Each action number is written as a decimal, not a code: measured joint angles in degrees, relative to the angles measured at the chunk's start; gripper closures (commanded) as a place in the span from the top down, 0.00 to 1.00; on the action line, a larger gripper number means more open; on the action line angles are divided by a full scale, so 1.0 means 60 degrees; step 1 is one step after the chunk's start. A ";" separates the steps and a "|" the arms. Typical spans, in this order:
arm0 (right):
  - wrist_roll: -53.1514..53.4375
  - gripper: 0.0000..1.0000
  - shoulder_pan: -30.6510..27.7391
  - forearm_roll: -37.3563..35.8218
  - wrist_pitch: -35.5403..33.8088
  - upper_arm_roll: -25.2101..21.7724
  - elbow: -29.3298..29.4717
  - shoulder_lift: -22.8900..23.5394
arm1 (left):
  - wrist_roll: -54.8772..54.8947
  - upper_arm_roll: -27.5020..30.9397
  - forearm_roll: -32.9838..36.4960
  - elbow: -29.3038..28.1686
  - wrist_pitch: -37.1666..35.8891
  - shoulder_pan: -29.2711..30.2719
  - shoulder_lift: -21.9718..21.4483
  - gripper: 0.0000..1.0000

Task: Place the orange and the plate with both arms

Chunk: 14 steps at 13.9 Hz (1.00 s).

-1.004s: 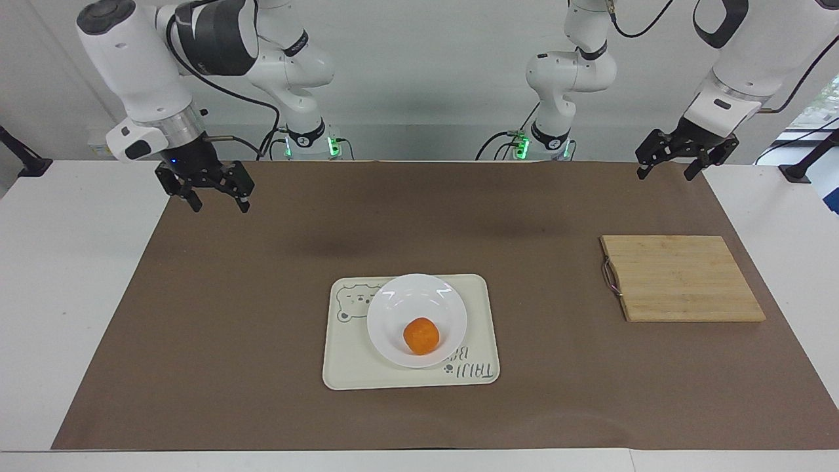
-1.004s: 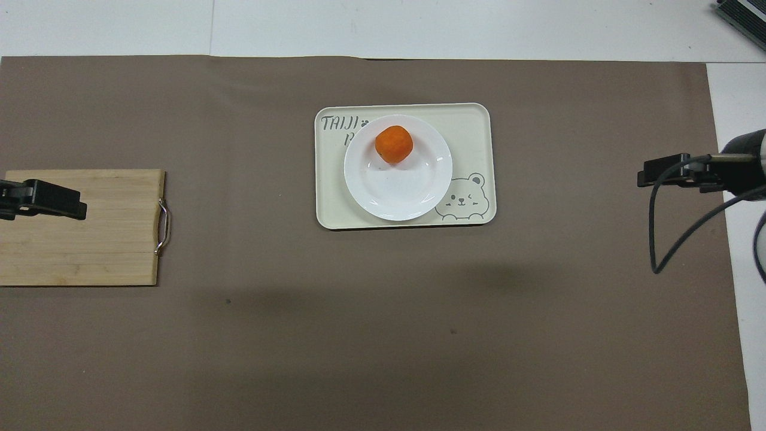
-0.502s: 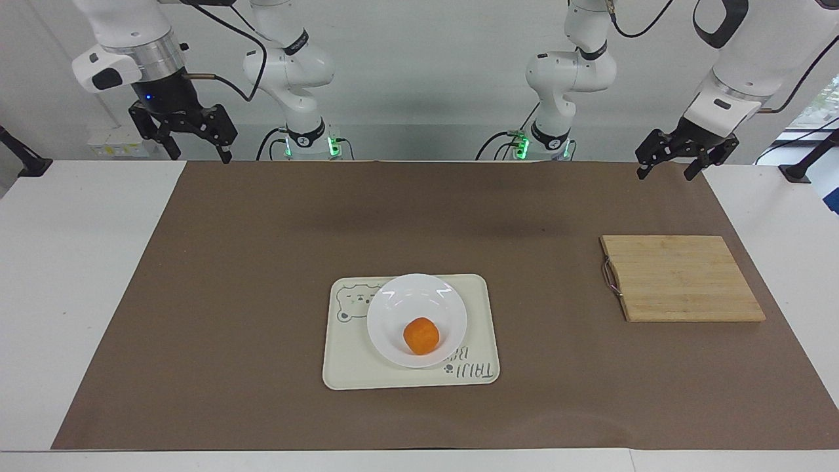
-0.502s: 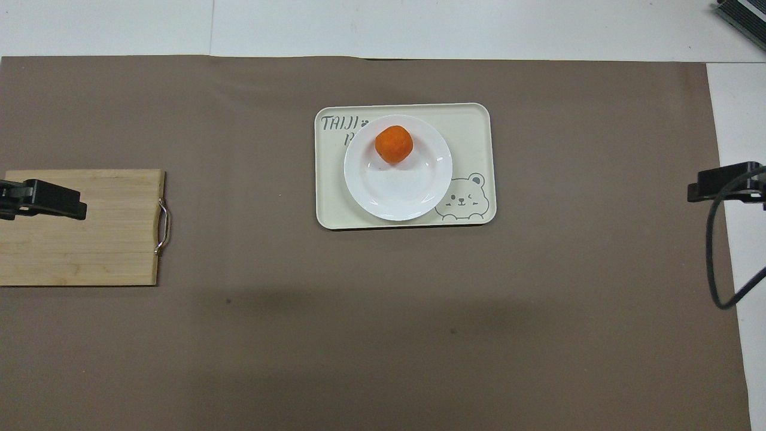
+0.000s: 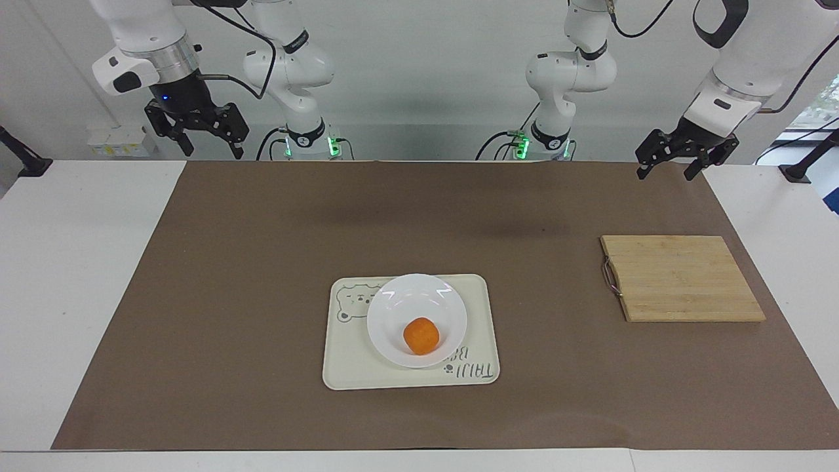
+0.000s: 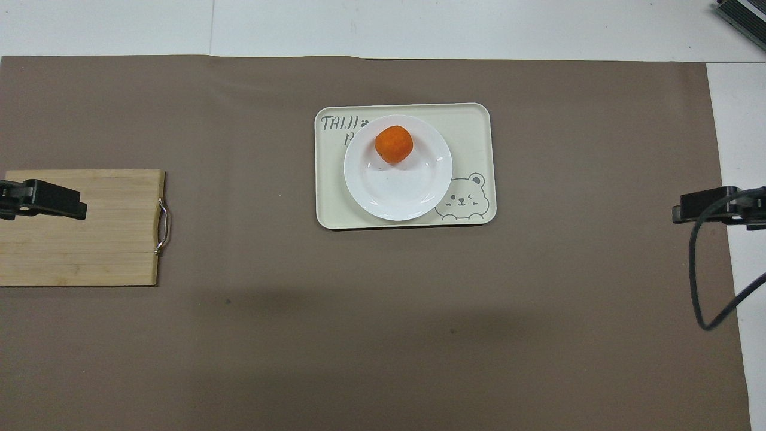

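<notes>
The orange (image 5: 421,335) lies in the white plate (image 5: 400,307), on the part of it farther from the robots. The plate sits on the cream bear tray (image 5: 347,368) in the middle of the brown mat. They also show in the overhead view: orange (image 6: 394,143), plate (image 6: 401,193). My right gripper (image 5: 210,153) is open and empty, raised over the mat's edge at the right arm's end (image 6: 712,205). My left gripper (image 5: 663,176) is open and empty, raised over the cutting board's outer part (image 6: 43,199). Both are well away from the plate.
A bamboo cutting board (image 5: 682,278) with a metal handle lies on the mat at the left arm's end, also in the overhead view (image 6: 90,239). The tray (image 6: 473,126) carries a bear drawing and lettering. White table shows around the mat.
My right gripper has risen a little higher over the mat's edge and drawn back toward its base, then shifted slightly inward. The left arm, orange and plate have not moved.
</notes>
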 measured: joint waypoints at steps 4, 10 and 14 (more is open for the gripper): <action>-0.0432 1.00 0.0001 -0.0309 0.0000 0.0053 -0.0014 -0.0048 | 0.0000 0.0000 0.0000 0.0000 0.0000 0.0000 0.0000 1.00; -0.0504 1.00 0.0001 -0.0309 -0.0048 0.0058 -0.0011 -0.0049 | 0.0000 0.0000 0.0000 0.0000 0.0000 0.0000 0.0000 1.00; -0.0481 1.00 -0.0011 -0.0309 -0.0092 0.0034 0.0000 -0.0046 | 0.0000 0.0000 0.0000 0.0000 0.0000 0.0000 0.0000 1.00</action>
